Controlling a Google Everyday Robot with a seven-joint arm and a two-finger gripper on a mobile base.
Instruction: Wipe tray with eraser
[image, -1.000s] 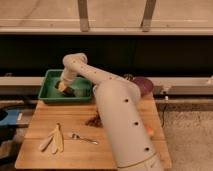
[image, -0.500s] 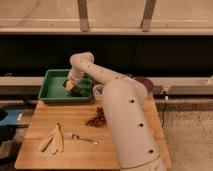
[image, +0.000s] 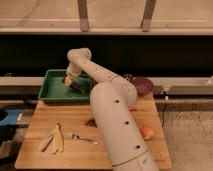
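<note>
The green tray (image: 52, 93) sits at the back left of the wooden table (image: 45, 117). My gripper (image: 70, 83) reaches down into the tray near its middle, towards the back wall. It is shut on the eraser (image: 67, 79), a small dark block, which rests against the tray floor. My pale arm runs from the lower middle of the view up and over to the tray and hides the tray's back right corner.
A banana peel (image: 54, 139) and a spoon (image: 83, 137) lie on the table's front left. A dark purple bowl (image: 144, 85) stands at the back right. An orange object (image: 147, 131) lies near the right edge. A bunch of dark grapes (image: 91, 121) lies partly hidden by my arm.
My gripper has slid the eraser to the right across the tray floor from its left part, and now stands slightly further back.
</note>
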